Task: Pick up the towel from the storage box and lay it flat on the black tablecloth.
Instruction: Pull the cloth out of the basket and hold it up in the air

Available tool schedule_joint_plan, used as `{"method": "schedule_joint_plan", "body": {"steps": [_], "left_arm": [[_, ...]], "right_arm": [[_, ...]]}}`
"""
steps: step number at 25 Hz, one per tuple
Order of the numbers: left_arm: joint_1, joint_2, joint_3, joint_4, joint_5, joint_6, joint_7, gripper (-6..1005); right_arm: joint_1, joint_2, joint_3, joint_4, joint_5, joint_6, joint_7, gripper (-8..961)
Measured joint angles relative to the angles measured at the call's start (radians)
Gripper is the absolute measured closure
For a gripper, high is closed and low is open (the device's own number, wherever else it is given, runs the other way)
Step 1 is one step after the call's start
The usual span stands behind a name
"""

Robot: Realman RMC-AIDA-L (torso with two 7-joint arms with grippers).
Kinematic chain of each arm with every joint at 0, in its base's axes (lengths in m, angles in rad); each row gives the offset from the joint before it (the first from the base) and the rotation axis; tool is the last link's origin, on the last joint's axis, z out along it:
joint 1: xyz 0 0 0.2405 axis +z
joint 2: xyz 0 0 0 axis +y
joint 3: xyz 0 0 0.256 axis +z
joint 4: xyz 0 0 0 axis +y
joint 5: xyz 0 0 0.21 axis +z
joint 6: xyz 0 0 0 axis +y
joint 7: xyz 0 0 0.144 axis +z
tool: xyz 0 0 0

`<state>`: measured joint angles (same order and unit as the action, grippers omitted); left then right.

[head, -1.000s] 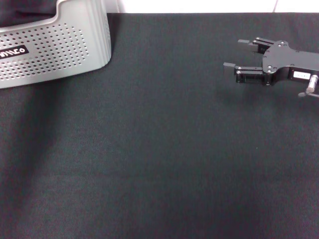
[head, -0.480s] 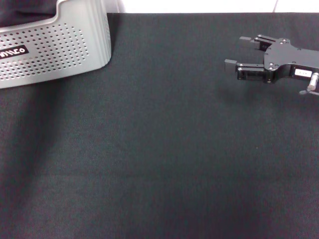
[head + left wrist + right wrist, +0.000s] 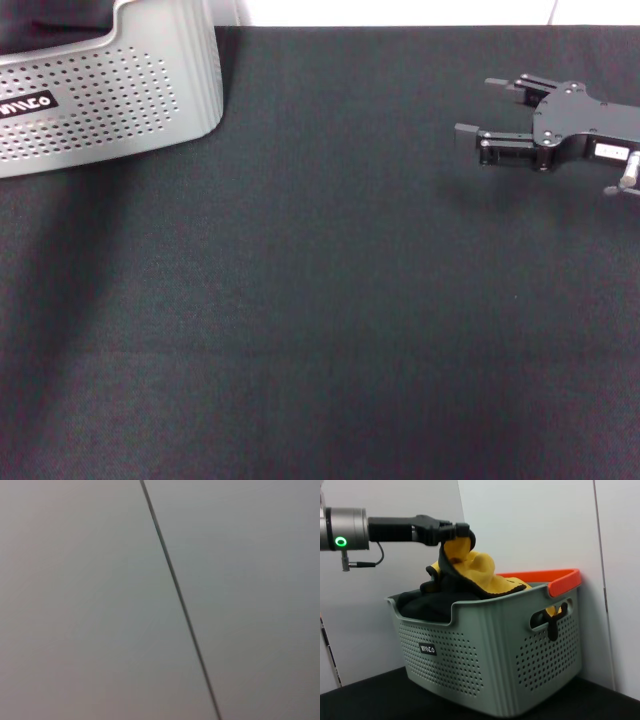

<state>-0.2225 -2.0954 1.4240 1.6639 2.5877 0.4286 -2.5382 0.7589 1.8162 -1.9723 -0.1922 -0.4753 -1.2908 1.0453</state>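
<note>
Box (image 3: 110,95) cut off at head view's corner, towel (image 3: 470,572) half out of it, pinched by left end effector (image 3: 462,532), right end effector (image 3: 478,107) spread over black tablecloth (image 3: 320,300), pale wall (image 3: 530,525) behind.

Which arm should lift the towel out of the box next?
Left. Its claw is shut on the towel above the storage box. The right claw hangs open over the black tablecloth, apart from the box.

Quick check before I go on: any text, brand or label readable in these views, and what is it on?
"miico", roughly: white letters on a black label on the storage box wall; the head view cuts it off, the right wrist view blurs it.
White sticker on the right tool: print too small to read.
Left wrist view: no text.
</note>
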Motion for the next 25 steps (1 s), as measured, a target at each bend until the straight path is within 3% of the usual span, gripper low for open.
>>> {"method": "schedule_joint_plan", "body": {"steps": [7,10,11,12,15,18,22,25], "left_arm": [[0.02,0.002,-0.047,-0.003,-0.5,0.032,0.347,965],[0.023,0.002,-0.117,-0.014,-0.76,0.147,0.529,966],[0.016,0.003,-0.198,-0.044,-0.935,0.281,0.627,966],[0.016,0.003,-0.198,-0.044,-0.935,0.281,0.627,966],[-0.015,0.003,-0.332,-0.121,-1.131,0.497,0.72,967],[-0.068,0.004,-0.457,-0.222,-1.235,0.708,0.762,967],[-0.136,0.014,-0.589,-0.338,-1.294,0.938,0.758,968],[-0.161,0.022,-0.626,-0.375,-1.311,1.042,0.747,969]], "right_arm": [[-0.001,0.0,0.001,0.004,0.003,0.001,-0.008,191],[-0.001,0.0,0.001,0.005,0.005,0.001,-0.013,192],[-0.001,0.0,0.001,0.004,0.006,0.001,-0.014,192],[-0.001,0.0,0.001,0.004,0.006,0.001,-0.014,193],[0.0,0.0,0.001,0.0,0.006,0.001,-0.014,194],[0.0,0.001,0.014,0.0,0.004,0.0,-0.015,195],[-0.001,0.004,0.025,0.0,0.0,-0.002,-0.016,196],[-0.001,0.006,0.026,-0.001,-0.001,-0.005,-0.016,198]]}}
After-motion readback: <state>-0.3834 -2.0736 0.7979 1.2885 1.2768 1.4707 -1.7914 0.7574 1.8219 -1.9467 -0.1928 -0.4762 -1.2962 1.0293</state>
